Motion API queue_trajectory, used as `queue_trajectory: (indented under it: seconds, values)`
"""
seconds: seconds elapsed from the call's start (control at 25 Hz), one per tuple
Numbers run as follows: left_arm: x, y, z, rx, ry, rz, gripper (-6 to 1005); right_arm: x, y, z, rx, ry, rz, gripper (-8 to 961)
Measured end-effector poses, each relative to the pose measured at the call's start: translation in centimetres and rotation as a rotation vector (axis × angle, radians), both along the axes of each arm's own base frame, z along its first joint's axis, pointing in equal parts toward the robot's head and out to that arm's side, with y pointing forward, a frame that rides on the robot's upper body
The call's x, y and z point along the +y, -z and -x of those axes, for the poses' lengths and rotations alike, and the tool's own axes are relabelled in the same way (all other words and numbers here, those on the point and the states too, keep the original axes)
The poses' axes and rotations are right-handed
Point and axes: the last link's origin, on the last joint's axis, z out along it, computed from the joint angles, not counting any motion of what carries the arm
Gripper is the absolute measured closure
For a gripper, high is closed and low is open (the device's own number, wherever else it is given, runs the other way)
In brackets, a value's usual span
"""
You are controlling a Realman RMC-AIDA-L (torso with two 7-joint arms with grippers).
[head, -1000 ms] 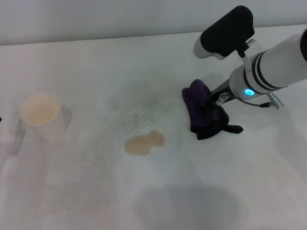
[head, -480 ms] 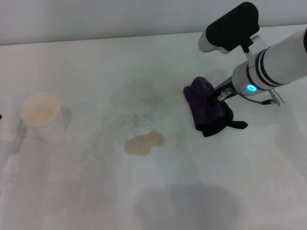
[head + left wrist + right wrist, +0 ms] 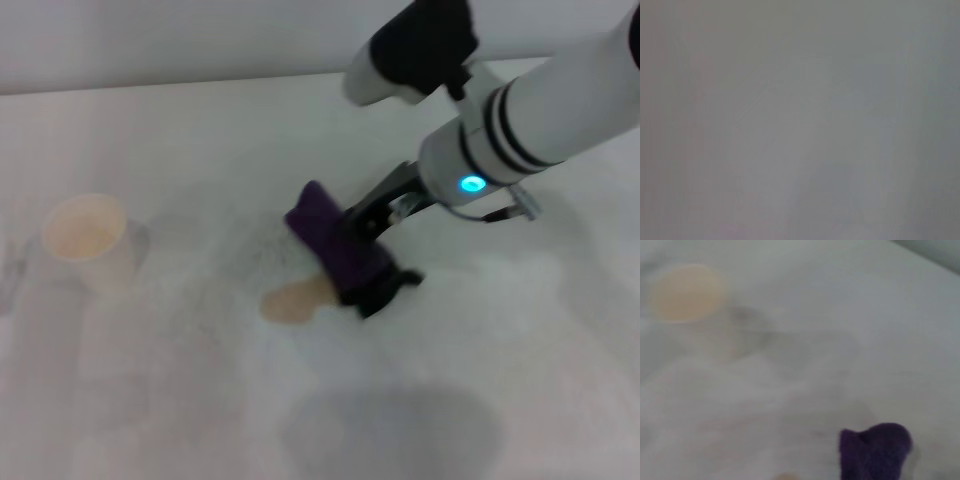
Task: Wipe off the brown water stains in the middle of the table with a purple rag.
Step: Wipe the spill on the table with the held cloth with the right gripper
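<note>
The purple rag (image 3: 338, 252) hangs bunched above the white table (image 3: 200, 130), and its near edge overlaps the right lobe of the brown water stains (image 3: 290, 301). My right gripper (image 3: 364, 228) reaches in from the right and is shut on the rag, holding it up off the tabletop. In the right wrist view the rag (image 3: 875, 451) shows at the picture's lower edge, with a sliver of the stain (image 3: 785, 476) beside it. The left gripper is out of view; the left wrist view shows only a blank grey surface.
A white paper cup (image 3: 88, 238) with tan liquid stands at the table's left and also shows in the right wrist view (image 3: 685, 292). A faint grey speckled smudge (image 3: 272, 243) lies just beyond the stain. The table's far edge meets a pale wall.
My right arm has swept left and a little nearer, carrying the rag through the air from the table's right to over the right side of the brown stain.
</note>
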Motion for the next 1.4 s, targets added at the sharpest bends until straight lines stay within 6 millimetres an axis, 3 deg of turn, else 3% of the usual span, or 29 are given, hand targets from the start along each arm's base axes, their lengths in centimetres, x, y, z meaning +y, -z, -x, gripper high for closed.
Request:
queue_trajectory:
  seconds: [0.16,0.4,0.76,1.12,1.4]
  values:
    - [0.0,0.0,0.0,-0.015,-0.005,-0.005,125,-0.8,1.4,0.6,0.022,-0.032,0.075,880]
    - [0.3,-0.1,-0.1,-0.024,0.001,-0.006,124,-1.6,3.9,-0.5,0.01,-0.045,0.096,880]
    - [0.8,0.0,-0.5,-0.025,0.014,-0.005,125,-2.5,6.6,-0.6,0.066,-0.065,0.144,881]
    - [0.8,0.0,-0.5,-0.025,0.016,-0.004,125,-3.1,7.6,-0.1,0.213,-0.08,0.223,882]
    - [0.9,0.0,-0.5,-0.025,0.017,-0.004,126,-1.9,7.3,-2.5,0.184,-0.037,0.135,883]
